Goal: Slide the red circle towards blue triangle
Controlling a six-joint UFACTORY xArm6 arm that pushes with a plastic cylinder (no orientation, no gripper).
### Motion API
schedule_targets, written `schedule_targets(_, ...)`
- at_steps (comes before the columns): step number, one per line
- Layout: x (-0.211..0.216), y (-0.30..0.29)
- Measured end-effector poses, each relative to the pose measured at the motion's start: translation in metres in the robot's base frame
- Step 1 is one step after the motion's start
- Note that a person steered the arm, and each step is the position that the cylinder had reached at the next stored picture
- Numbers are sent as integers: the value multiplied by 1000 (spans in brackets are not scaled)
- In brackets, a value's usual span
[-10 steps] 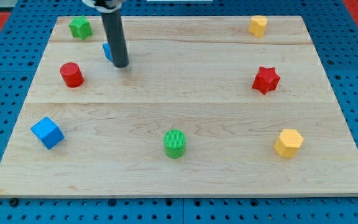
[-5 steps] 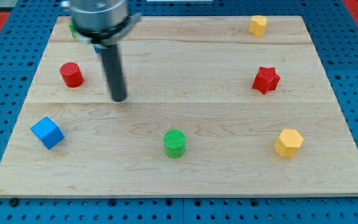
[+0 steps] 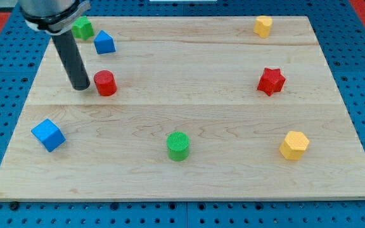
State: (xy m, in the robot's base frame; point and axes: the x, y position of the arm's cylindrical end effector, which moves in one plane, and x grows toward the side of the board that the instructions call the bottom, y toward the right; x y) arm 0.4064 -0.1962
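The red circle [image 3: 105, 83], a short red cylinder, stands on the wooden board at the view's upper left. The blue triangle [image 3: 104, 42] sits above it, nearer the view's top, a short gap away. My tip [image 3: 80, 87] rests on the board just left of the red circle, close beside it or touching it. The rod rises up and to the left from there.
A green block [image 3: 82, 28] sits left of the blue triangle, partly behind the rod. A blue cube [image 3: 48, 135] lies at lower left, a green cylinder [image 3: 178, 145] at bottom centre, a red star [image 3: 271, 81] at right, and yellow blocks at top right [image 3: 263, 25] and lower right [image 3: 294, 145].
My tip swung from the board's middle-left around to the left side of the red circle. The red circle has slid to the right, to below the blue triangle, which now shows fully.
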Motion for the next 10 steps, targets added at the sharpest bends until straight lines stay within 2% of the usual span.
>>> schedule_targets(2,4,61)
schedule_targets(3,26,95)
schedule_targets(4,31,124)
schedule_targets(6,-28,108)
schedule_targets(7,-33,108)
schedule_targets(8,-18,85)
schedule_targets(10,-54,68)
